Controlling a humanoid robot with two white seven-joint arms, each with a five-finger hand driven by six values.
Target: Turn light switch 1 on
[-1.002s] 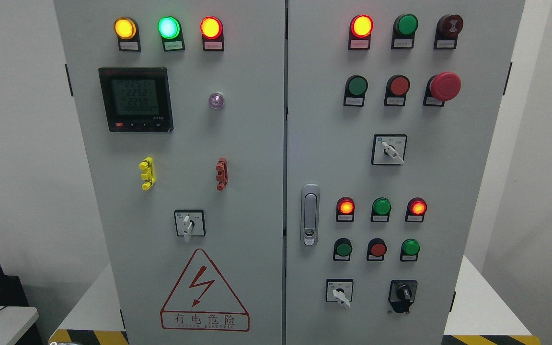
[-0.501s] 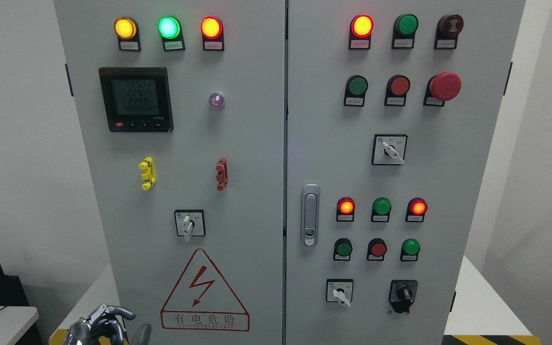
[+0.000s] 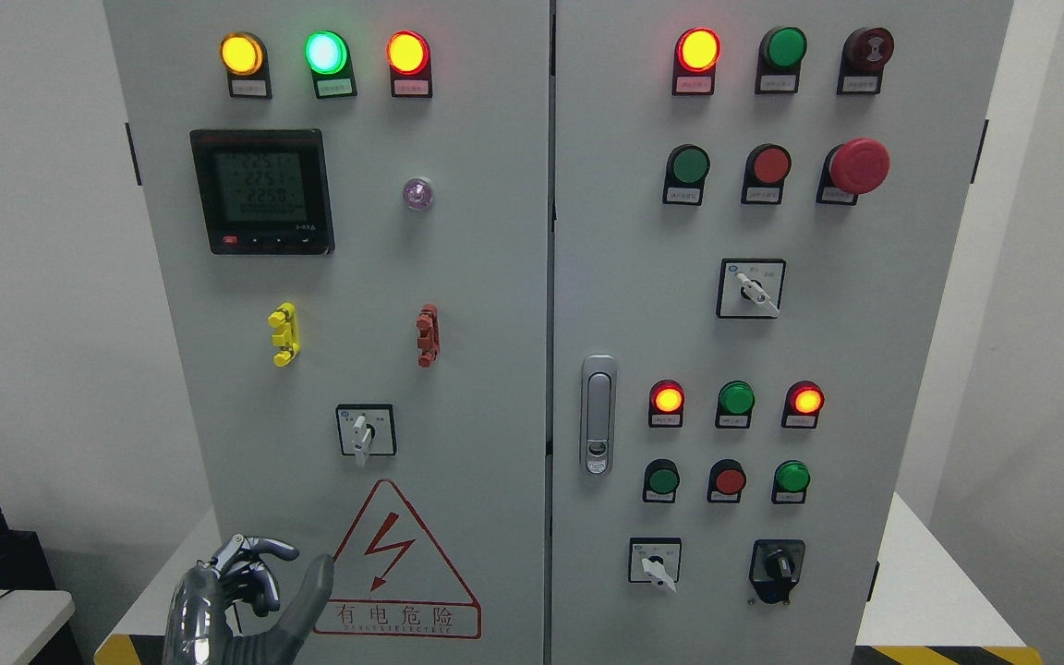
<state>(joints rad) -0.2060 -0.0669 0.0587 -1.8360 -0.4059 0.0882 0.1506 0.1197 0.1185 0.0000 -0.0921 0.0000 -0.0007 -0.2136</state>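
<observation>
A grey two-door control cabinet (image 3: 477,305) fills the head view. Its left door carries a yellow clip-like handle (image 3: 284,334), a red one (image 3: 427,335) and a white rotary selector switch (image 3: 366,430) pointing down. The labels are too small to read, so I cannot tell which is light switch 1. My left hand (image 3: 283,568) rises at the lower left, in front of the door's bottom corner and below the selector. Its fingers (image 3: 250,554) are loosely bent, the thumb (image 3: 315,586) sticks out, and it holds nothing. It is apart from every switch.
The right door has more selector switches (image 3: 750,288) (image 3: 653,561), a black knob (image 3: 777,565), push buttons, a red emergency stop (image 3: 857,166) and a door latch (image 3: 597,414). A meter (image 3: 261,191) and lit lamps sit on top. A warning triangle (image 3: 393,563) is beside my hand.
My left hand has come up into view from the bottom left edge, rising toward the lower part of the left door. Nothing on the panel has changed.
</observation>
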